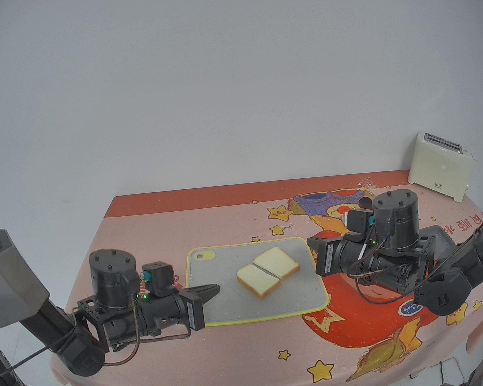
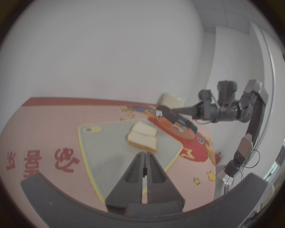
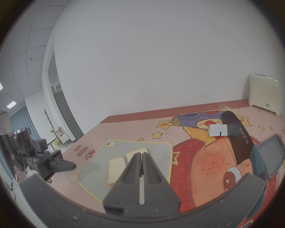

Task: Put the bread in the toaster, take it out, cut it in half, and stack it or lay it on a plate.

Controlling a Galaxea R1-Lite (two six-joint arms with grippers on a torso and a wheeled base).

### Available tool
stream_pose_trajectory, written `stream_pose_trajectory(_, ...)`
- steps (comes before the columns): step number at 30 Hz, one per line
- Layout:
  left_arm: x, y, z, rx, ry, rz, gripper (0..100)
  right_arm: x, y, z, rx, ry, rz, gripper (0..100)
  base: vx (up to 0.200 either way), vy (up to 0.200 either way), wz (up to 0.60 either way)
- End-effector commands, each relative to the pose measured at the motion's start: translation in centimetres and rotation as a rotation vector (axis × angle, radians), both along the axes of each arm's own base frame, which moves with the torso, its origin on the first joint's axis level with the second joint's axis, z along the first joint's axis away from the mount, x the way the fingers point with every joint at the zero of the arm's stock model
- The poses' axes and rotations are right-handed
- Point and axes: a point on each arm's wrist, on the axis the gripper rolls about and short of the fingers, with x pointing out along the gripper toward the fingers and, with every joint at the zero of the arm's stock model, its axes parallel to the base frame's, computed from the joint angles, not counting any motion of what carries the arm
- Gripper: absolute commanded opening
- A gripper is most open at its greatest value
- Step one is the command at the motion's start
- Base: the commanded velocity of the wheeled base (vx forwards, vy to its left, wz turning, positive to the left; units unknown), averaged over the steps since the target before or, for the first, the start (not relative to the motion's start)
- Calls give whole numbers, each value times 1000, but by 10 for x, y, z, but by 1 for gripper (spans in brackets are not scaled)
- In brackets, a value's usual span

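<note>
Bread, head view: two pale halves with tan crust lie side by side, a thin gap between them, on a grey yellow-rimmed cutting board on the desk. Cream box-shaped toaster stands at the far right corner.

Left wrist view: left end effector empty, fingers pressed together.

Right wrist view: right end effector likewise together and empty, partly covering the bread.
</note>
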Motion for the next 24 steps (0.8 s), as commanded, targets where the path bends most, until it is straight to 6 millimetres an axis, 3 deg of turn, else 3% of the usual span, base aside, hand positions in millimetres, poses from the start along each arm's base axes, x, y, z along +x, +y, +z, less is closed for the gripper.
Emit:
stream_pose_trajectory(1, 16, -9, 16, -2, -27, 26, 0, 0, 9, 4, 38, 8, -2, 0, 0, 0, 0)
stream_pose_trajectory(7, 24, -13, 21, 17, 6, 26, 0, 18, 17, -22, 35, 102, -40, 0, 0, 0, 0)
stream_pose_trajectory(24, 27, -19, -4, 82, 121, 7, 0, 34, 16, -42, 3, 147, -80, 0, 0, 0, 0)
